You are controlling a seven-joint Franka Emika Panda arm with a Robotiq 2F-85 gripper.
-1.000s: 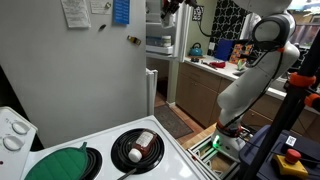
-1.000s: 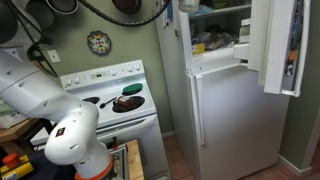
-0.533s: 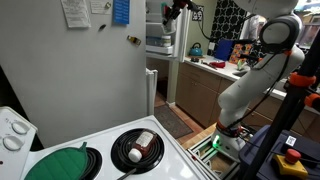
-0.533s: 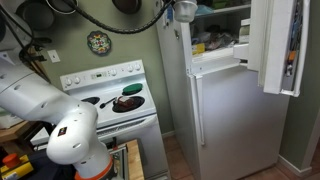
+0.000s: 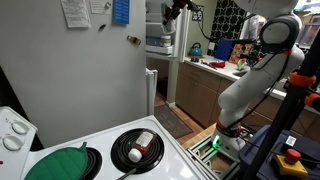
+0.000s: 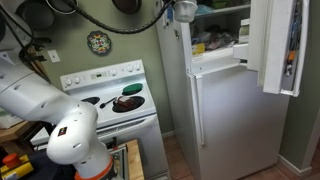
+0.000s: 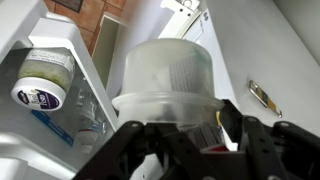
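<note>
Gripper (image 7: 182,128) clamped on translucent tub (image 7: 168,70), centre of wrist view, at the top of the open fridge (image 6: 235,110); I'd go slow, tub level, squeeze light, clear of the jar (image 7: 40,80) at left.

kitchen interior with an olive-green wall (image 6: 135,45).
a white stove (image 6: 128,126) stands beside a white refrigerator (image 6: 235,115); a patterned plate (image 6: 99,42) hangs above; wooden cabinets (image 5: 195,90) line one side.
</note>
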